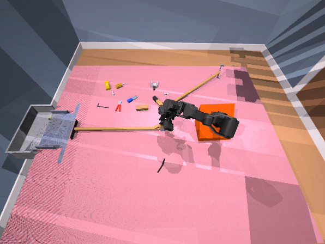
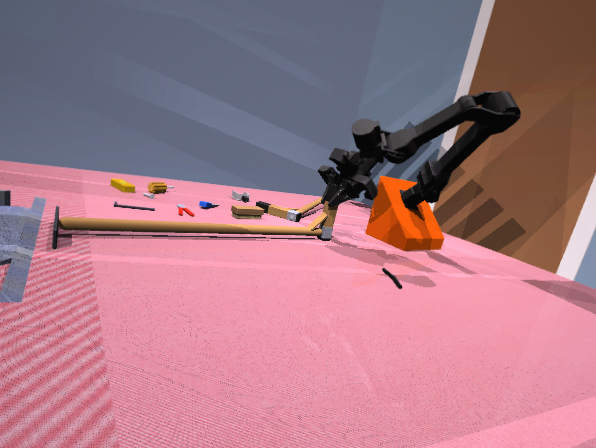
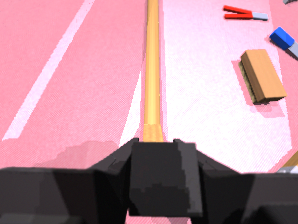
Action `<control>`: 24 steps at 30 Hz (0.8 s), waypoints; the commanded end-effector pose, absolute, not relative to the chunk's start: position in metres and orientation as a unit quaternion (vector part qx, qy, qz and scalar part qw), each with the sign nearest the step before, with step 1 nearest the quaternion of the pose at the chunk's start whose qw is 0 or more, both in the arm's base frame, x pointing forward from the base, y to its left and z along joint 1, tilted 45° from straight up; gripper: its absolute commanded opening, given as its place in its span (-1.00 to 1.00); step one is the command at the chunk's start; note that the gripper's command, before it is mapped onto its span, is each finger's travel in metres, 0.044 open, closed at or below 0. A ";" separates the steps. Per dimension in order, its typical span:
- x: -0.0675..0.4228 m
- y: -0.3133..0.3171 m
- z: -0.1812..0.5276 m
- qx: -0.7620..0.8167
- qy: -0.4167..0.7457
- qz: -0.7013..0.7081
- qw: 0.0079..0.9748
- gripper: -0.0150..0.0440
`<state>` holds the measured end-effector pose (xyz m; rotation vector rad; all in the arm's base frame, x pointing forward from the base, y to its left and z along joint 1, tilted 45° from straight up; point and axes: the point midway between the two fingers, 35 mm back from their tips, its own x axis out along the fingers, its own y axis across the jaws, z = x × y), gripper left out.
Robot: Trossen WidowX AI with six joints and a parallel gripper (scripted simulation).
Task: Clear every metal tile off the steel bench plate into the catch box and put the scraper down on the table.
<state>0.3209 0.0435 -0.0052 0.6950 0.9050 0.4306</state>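
The long scraper has a wooden pole (image 1: 114, 128) (image 2: 175, 226) (image 3: 151, 65) and a black blade (image 1: 73, 129) (image 2: 55, 227). It lies low along the pink table, with the blade at the near edge of the translucent steel bench plate (image 1: 58, 128) (image 2: 17, 235). My gripper (image 1: 164, 124) (image 2: 328, 212) (image 3: 155, 143) is shut on the scraper's bent handle end, just above the table. The grey catch box (image 1: 20, 154) sits beyond the plate at the far left. I cannot make out any tiles on the plate.
A second long pole with a hooked end (image 1: 199, 85) runs to the back right. Small tools lie behind the scraper: a yellow block (image 1: 107, 85), red pliers (image 1: 118, 106), a wooden brush (image 1: 142, 107) (image 3: 262, 75), a hex key (image 1: 102, 106). A black strip (image 1: 161, 165) lies in front. The arm's orange base (image 1: 215, 109) stands on the right.
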 end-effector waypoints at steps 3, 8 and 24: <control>0.335 0.041 -0.004 0.326 0.420 0.199 0.823 -0.49; 0.343 0.042 -0.004 0.326 0.420 0.198 0.824 -0.49; 0.366 0.046 -0.004 0.327 0.418 0.197 0.824 -0.49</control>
